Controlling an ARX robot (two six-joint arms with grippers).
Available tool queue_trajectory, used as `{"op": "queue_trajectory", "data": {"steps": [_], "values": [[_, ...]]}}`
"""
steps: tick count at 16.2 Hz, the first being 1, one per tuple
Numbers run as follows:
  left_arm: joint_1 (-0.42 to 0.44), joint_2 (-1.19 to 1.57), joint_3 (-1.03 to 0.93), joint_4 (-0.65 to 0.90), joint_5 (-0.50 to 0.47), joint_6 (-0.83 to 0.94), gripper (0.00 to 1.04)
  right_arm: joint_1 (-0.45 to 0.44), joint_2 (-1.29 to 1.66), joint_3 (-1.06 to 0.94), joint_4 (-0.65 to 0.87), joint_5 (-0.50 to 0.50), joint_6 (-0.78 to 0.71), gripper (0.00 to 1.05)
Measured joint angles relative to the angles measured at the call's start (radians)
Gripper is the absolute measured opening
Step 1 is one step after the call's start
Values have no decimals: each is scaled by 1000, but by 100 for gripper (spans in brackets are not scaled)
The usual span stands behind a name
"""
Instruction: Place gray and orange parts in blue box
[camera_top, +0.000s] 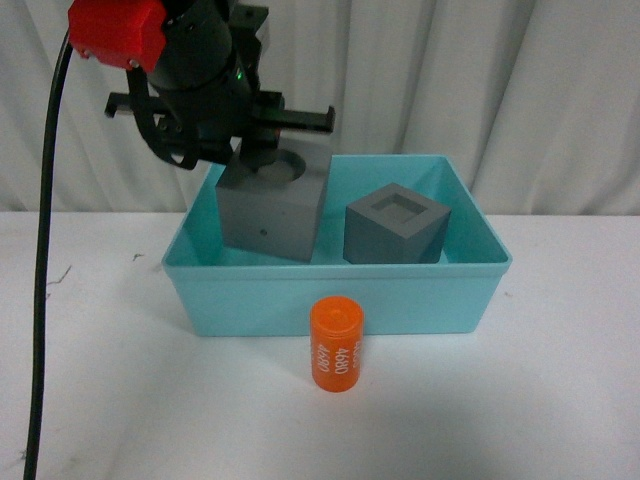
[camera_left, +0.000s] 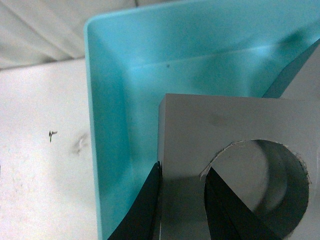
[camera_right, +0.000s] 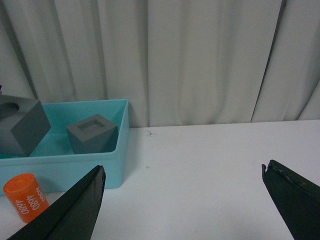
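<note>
Fingers of the left claw (camera_left: 183, 167) pinch one wall of the gray cube with the round hole (camera_top: 268, 213): one finger (camera_left: 227, 207) reaches down inside the hole, the other (camera_left: 142, 212) presses the outer face. The claw is therefore closed on that wall. The hole likely explains this grip, since the cube looks too broad to span from side to side.

The cube hangs tilted over the left half of the blue box (camera_top: 240, 300), one top corner raised. Its lower edge shows at about the level of the box's near rim, so it is clear of the box floor. The tilt suggests it is being lowered or is about to be let go.

The left arm comes down from above the far left corner of the box, wrist bent steeply downward, with its black cable (camera_top: 45, 250) trailing toward the near left corner of the surface (camera_top: 560, 400).

Beside the held cube, the gray cube with the square hole (camera_top: 397, 227) sits in the right half of the box, apart from it. The orange cylinder (camera_top: 336, 343) stands upright outside, just in front of the box's near wall, toward the near edge. That part remains to be placed.

The right claw (camera_right: 182, 170) hovers well above bare surface toward the right edge, jaws spread wide and holding nothing, facing the box and cylinder.
</note>
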Motion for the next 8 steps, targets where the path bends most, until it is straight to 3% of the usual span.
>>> {"op": "queue_trajectory", "data": {"steps": [8], "values": [[36, -7, -115, 19, -19, 9, 19, 0, 0, 0, 0, 0, 0, 98]]}}
